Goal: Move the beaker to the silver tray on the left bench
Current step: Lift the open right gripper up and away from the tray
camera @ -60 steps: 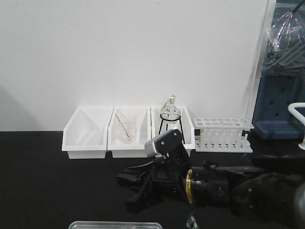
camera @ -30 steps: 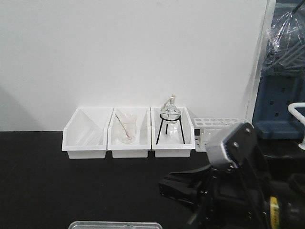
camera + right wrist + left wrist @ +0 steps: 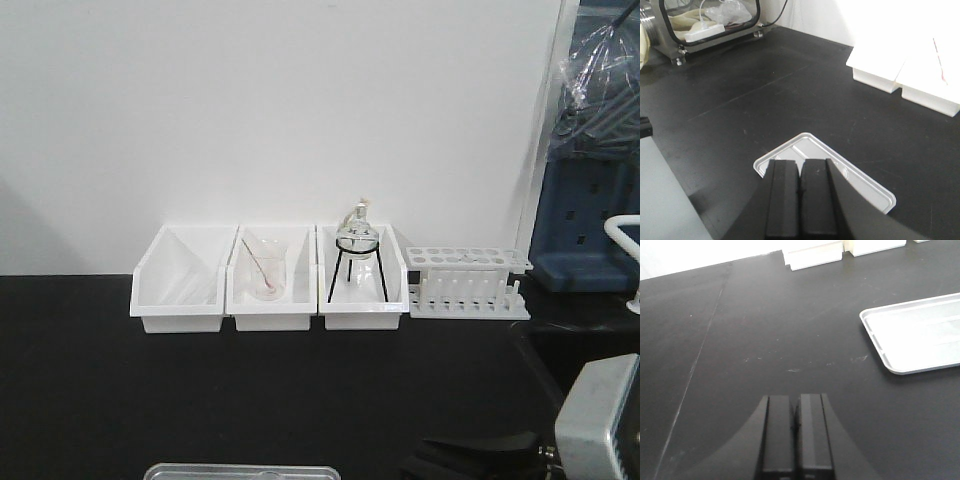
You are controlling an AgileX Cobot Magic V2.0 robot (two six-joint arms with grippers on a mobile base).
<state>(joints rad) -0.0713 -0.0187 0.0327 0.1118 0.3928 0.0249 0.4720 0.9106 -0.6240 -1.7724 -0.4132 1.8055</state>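
The left gripper (image 3: 795, 402) hangs to the left of the silver tray (image 3: 920, 335), over bare black top of the left bench (image 3: 765, 330). Its fingers are pressed flat together with nothing between them. The tray itself lies flat and carries no beaker.

Behind the tray, against the wall, sits a row of white bins (image 3: 270, 305). The middle one holds a beaker with a rod (image 3: 265, 270) and pinkish residue (not the one wanted). To the right of the bins stands a test-tube rack (image 3: 468, 285).

The right gripper (image 3: 800, 167) hovers high up, to the right of the tray, its fingers likewise closed on nothing.

The task's empty beaker shows in no view, so I judge the step in hand to be finding and reaching it. To do that well, whichever arm goes should spread its fingers wide before nearing the glass and come in level at mid-height. It should close gently, since clear glass is slick and tips easily. The rod beaker should be left alone.
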